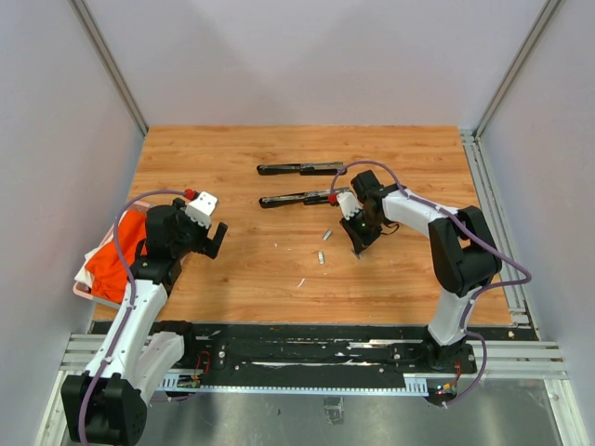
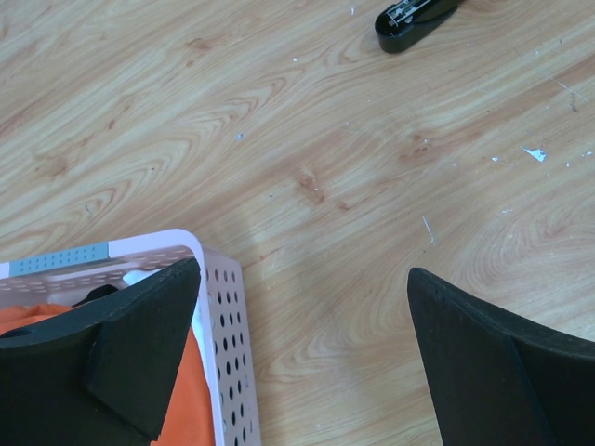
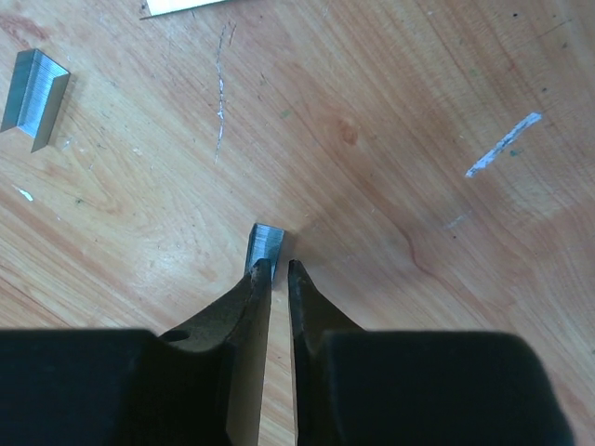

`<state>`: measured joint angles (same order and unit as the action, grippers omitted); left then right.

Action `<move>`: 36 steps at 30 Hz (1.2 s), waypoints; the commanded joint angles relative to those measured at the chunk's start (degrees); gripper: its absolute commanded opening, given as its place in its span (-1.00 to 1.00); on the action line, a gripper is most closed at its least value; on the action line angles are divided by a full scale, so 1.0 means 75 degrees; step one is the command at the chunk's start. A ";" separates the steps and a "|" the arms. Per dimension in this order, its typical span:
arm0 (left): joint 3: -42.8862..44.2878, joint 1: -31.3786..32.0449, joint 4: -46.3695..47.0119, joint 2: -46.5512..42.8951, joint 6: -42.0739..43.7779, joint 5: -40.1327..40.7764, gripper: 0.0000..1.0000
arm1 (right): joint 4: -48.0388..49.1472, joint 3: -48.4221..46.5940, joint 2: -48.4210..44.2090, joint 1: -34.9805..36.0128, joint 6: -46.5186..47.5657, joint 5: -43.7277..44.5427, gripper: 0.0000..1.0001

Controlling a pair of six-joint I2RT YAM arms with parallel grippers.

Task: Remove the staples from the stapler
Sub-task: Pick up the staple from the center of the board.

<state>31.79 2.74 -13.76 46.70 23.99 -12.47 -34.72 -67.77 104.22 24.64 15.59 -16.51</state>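
Note:
Two black staplers lie swung open, one (image 1: 301, 168) behind the other (image 1: 299, 198); one black end (image 2: 414, 19) also shows in the left wrist view. Three short silvery strips of staples (image 1: 327, 234) (image 1: 321, 257) lie on the wood. In the right wrist view one strip (image 3: 268, 243) sits at my right gripper's (image 3: 280, 265) tips, under the left fingertip, and another (image 3: 35, 85) lies further off. The jaws are almost together, with a thin gap of bare wood between them. My left gripper (image 2: 302, 279) hangs wide open and empty over the table's left side.
A pale perforated basket (image 2: 223, 307) holding orange cloth (image 1: 116, 260) stands at the table's left edge, under my left finger. Small white scraps (image 3: 503, 144) dot the wood. Grey walls enclose the table on three sides.

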 commanded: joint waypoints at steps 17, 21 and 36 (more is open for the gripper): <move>-0.0055 -0.0049 0.0194 -0.0128 0.0059 0.0013 0.96 | -0.0456 -0.0359 0.0324 0.0136 0.0399 -0.0062 -0.99; -0.0055 -0.0049 0.0197 -0.0121 0.0051 -0.0013 0.96 | -0.0740 -0.0633 0.0186 0.0124 0.0840 -0.0164 -0.99; -0.0043 -0.0049 0.0161 -0.0179 0.0046 -0.0046 0.96 | -0.1337 -0.1761 -0.0294 -0.0542 0.3518 0.0172 -0.99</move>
<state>31.79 2.74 -13.76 46.22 23.99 -12.51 -42.39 -78.78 103.70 23.11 33.91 -16.73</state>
